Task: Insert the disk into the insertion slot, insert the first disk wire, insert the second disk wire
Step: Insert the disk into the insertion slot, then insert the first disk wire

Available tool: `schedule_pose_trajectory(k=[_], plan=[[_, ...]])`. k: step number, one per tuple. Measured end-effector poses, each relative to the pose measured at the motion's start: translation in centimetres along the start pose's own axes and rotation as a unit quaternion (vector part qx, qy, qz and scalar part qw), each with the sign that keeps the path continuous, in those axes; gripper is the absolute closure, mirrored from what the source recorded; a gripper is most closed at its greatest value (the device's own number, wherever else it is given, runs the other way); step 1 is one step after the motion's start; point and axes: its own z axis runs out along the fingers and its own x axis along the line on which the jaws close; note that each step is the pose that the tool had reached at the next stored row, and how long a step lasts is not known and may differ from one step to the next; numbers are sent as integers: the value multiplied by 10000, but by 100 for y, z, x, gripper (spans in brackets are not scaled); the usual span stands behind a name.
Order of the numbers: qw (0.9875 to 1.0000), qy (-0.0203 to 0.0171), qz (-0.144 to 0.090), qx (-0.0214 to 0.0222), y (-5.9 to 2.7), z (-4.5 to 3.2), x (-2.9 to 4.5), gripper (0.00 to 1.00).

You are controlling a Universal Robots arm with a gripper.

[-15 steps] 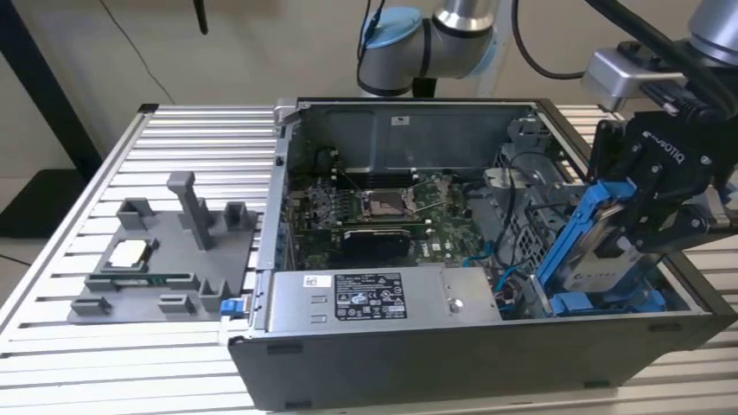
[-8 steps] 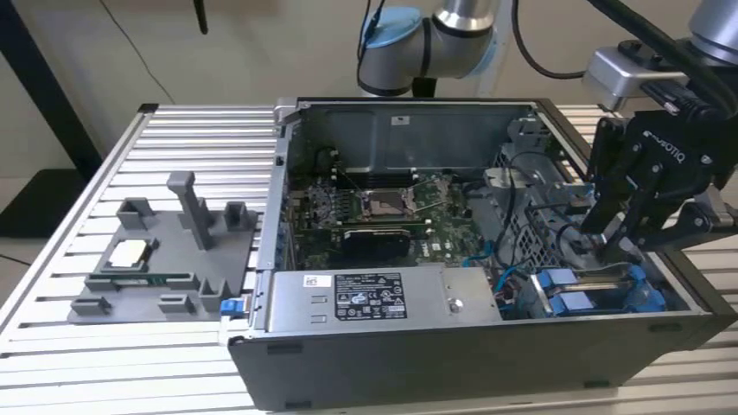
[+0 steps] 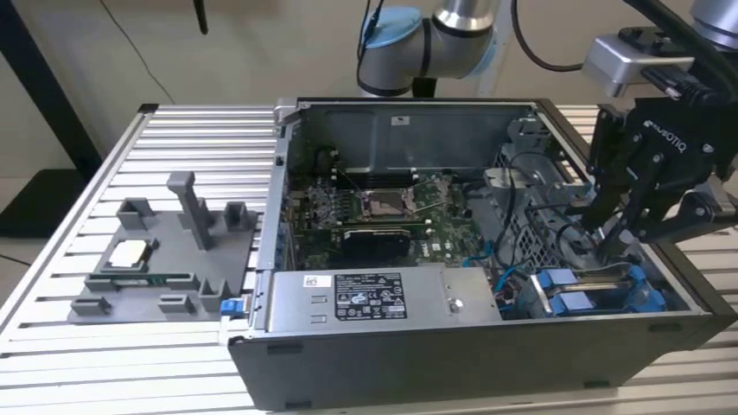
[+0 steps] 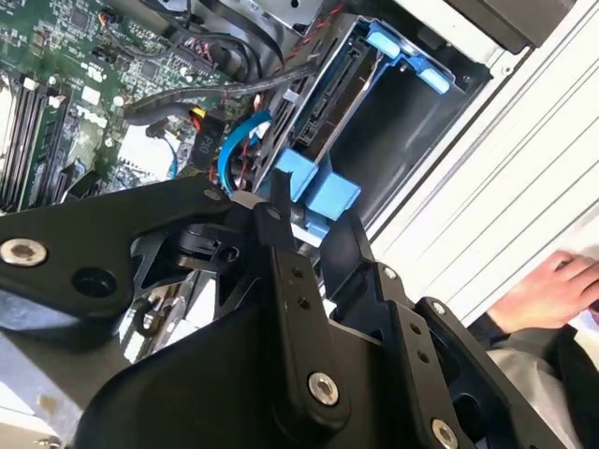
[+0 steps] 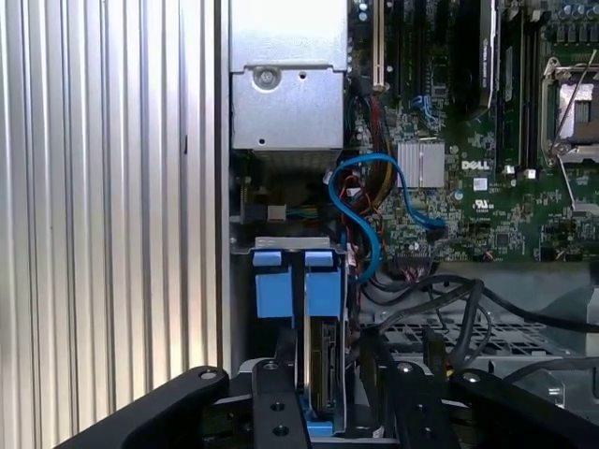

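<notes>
At the near corner of the open computer case (image 3: 461,363), toward the exterior view's right, the disk (image 3: 582,298) stands on edge inside the insertion slot (image 5: 290,245) of the dark drive cage (image 5: 440,327). Its blue carrier runs along the case's near wall. Both wrist views show the disk's thin upper edge, and the first wrist view shows two blue carrier tabs at the end nearest the power-supply box (image 3: 369,298).

The pincer (image 3: 617,246) hangs directly over the disk's other end, inside the case. It is part open, not clenched on the disk.

A blue cable (image 5: 360,210) loops from the motherboard (image 3: 381,203) toward the tabs, beside black and red leads. The cage's perforated wall lies just to the far side of the disk. The power-supply box lies along the near wall, to the exterior view's left of the disk.

The case rests on a ribbed metal worktop (image 3: 69,346). A grey fixture tray (image 3: 162,268) sits on it, well apart from the disk, to the exterior view's left. A person's hand (image 4: 552,295) appears near the case's outer wall in the second wrist view.
</notes>
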Motion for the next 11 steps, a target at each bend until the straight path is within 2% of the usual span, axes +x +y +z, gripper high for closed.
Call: schedule_pose_trajectory(k=[8, 9, 10, 11], plan=[[10000, -2, -1, 0, 20, -58, -128, 59], [10000, -12, -1, 1, 20, -59, -144, 59], [10000, -43, -2, 1, 21, -58, -156, 59], [9999, -105, -4, 3, 21, -58, -163, 59]])
